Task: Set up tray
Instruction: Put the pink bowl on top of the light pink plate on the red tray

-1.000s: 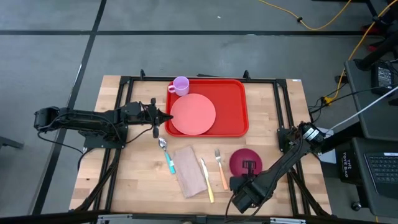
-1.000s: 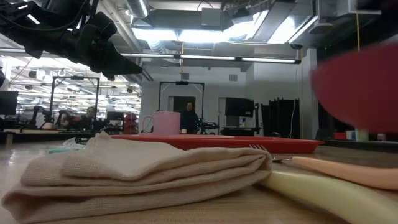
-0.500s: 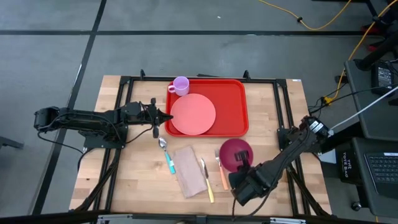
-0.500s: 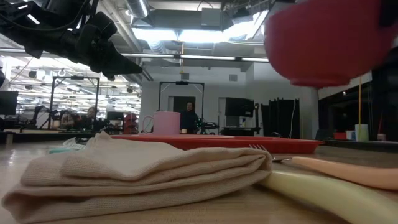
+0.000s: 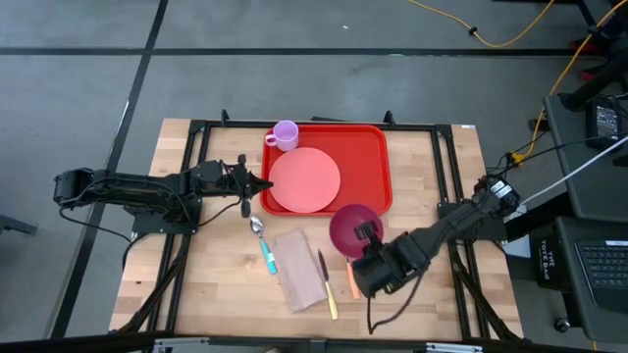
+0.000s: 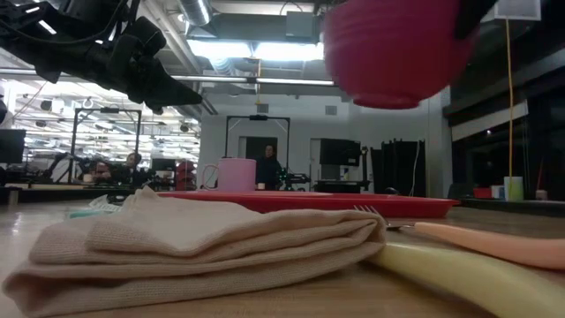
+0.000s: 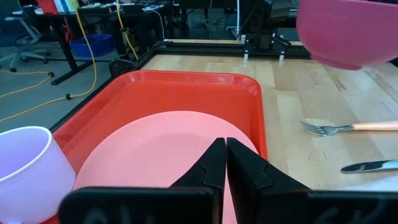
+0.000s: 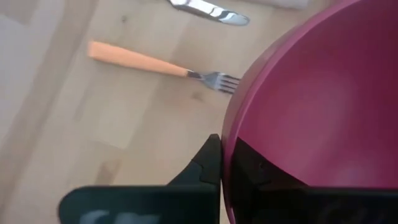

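Note:
The red tray (image 5: pixel 368 157) lies at the table's far middle and carries a round pink plate (image 5: pixel 304 179) and a lilac cup (image 5: pixel 285 134). My right gripper (image 5: pixel 366 235) is shut on a magenta bowl (image 5: pixel 349 228), which hangs in the air just near of the tray's near right corner. In the low view the bowl (image 6: pixel 393 49) floats high above the table. My left gripper (image 5: pixel 259 183) is shut and hovers at the tray's left edge, its tips (image 7: pixel 225 155) over the plate (image 7: pixel 155 149). My right gripper pinches the bowl's rim (image 8: pixel 227 134) on the bowl's near right side, one finger inside (image 8: pixel 261 168) and one outside (image 8: pixel 208 158). The fingers come at it slanting from the table's near right. The bowl is lifted clear, roughly upright.
On the wood near of the tray lie a spoon with a teal handle (image 5: pixel 263 241), a folded beige napkin (image 5: pixel 299 268), a knife with a yellow handle (image 5: pixel 326 284) and a fork with an orange handle (image 5: pixel 350 277). Black frame rails (image 5: pixel 446 196) run along the table's sides.
My right gripper has carried the bowl from the table's near right toward the far left, up to the tray's near right corner, and has raised it higher. It has stayed shut on the rim. The fork's head is now under the bowl.

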Motion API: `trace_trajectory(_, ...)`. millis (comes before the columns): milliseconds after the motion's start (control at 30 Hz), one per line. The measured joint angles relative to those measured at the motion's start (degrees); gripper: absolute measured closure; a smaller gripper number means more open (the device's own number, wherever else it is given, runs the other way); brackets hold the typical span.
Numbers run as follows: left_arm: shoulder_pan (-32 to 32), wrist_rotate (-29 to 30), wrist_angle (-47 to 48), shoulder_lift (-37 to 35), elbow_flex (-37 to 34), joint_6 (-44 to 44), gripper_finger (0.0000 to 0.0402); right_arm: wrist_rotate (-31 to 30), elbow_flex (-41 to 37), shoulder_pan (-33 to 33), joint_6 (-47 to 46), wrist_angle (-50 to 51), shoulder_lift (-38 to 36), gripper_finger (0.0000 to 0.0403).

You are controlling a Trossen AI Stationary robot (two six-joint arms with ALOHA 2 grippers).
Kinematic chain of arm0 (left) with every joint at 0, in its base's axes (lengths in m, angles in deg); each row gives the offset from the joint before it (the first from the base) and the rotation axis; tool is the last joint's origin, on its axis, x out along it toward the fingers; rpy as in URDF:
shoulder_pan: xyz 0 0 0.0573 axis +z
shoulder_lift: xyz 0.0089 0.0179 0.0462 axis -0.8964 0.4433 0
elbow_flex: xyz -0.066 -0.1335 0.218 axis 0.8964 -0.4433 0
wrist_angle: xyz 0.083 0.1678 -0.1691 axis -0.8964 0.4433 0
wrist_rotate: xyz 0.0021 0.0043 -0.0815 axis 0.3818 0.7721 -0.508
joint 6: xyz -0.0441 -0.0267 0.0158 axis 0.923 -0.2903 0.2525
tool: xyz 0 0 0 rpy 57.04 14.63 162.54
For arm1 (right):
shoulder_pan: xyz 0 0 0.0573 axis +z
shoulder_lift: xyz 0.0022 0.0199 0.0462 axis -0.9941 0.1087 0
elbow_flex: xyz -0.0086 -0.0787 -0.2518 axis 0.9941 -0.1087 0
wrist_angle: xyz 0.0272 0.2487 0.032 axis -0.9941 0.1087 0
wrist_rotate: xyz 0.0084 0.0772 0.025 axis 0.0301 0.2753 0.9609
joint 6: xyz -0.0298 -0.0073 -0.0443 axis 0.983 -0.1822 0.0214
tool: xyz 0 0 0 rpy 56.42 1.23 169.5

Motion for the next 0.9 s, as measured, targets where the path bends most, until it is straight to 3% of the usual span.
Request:
trace_trajectory(200,0.0,0.0,0.0,0.0,0.0,0.0,0.0392,2.9,0.0,-5.8,11.3,-1.9,0.0,0.0391)
trace_trajectory(467,0.0,0.0,0.0,0.0,0.0,0.0,0.0394,5.3,0.0,-18.2,28.0,-7.5,0.0,0.0391)
trace_trajectory(567,0.0,0.0,0.0,0.0,0.0,0.0,0.0392,9.7,0.0,-23.9,33.1,-10.6,0.0,0.0391)
trace_trajectory(667,0.0,0.0,0.0,0.0,0.0,0.0,0.0391,13.1,0.0,-28.6,34.3,-12.1,0.0,0.0391)
trace_trajectory(900,0.0,0.0,0.0,0.0,0.0,0.0,0.0395,13.5,0.0,-34.4,35.0,-15.8,0.0,0.0391)
